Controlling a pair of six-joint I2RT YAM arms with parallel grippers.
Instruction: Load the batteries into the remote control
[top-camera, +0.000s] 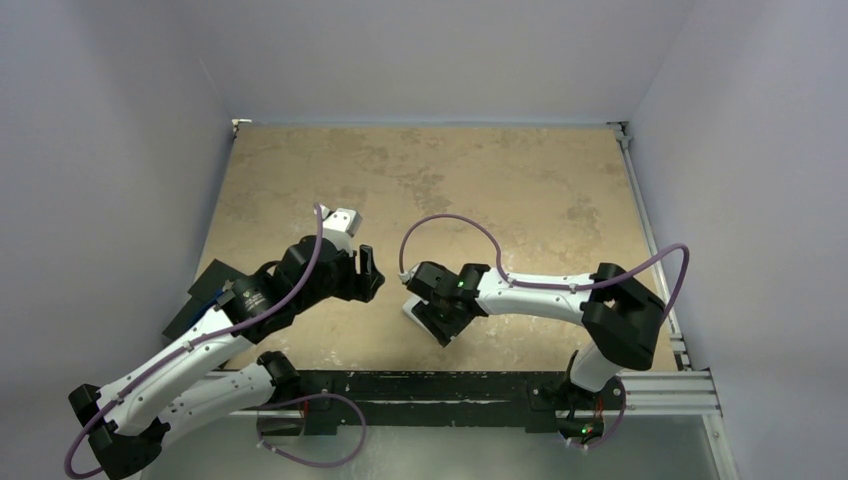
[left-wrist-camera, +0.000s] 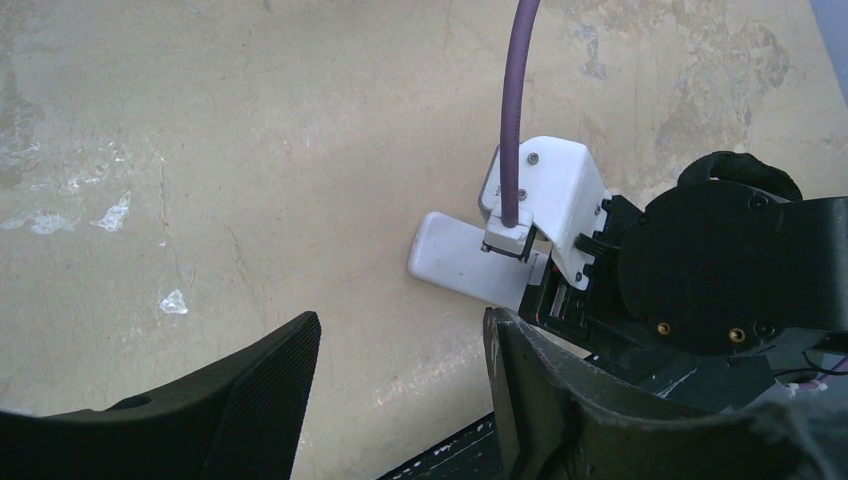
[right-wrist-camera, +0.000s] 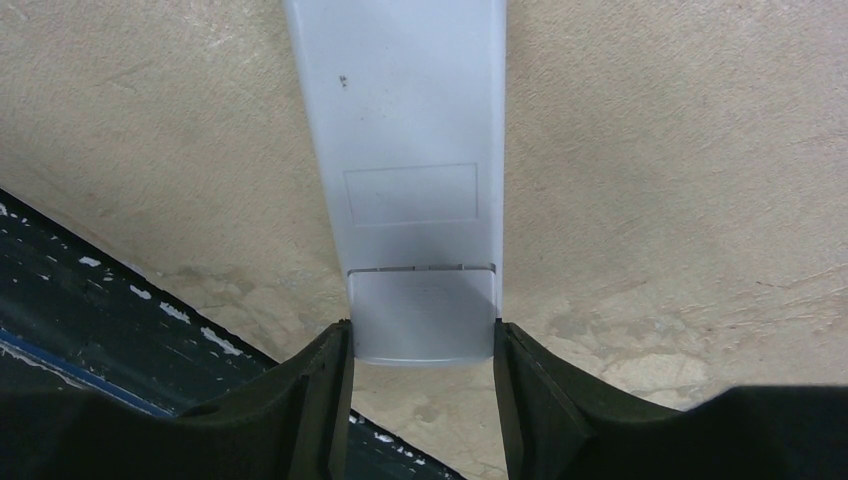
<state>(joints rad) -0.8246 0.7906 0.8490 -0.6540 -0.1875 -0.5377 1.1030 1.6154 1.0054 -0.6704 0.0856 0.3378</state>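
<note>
The remote control (right-wrist-camera: 410, 150) lies back up on the tan table, its battery cover (right-wrist-camera: 422, 318) closed at the near end. My right gripper (right-wrist-camera: 420, 345) is shut on that end, one finger against each long side. In the top view the remote (top-camera: 411, 311) shows as a white corner under the right gripper (top-camera: 428, 320). In the left wrist view the remote (left-wrist-camera: 455, 260) sticks out from the right gripper. My left gripper (left-wrist-camera: 400, 380) is open and empty, hovering just left of the remote; it also shows in the top view (top-camera: 371, 275). The batteries are out of view.
A dark flat object (top-camera: 200, 295) with a bit of blue lies at the table's left edge, partly under my left arm. A black rail (top-camera: 450, 385) runs along the near edge. Purple cables loop above both wrists. Walls enclose the table.
</note>
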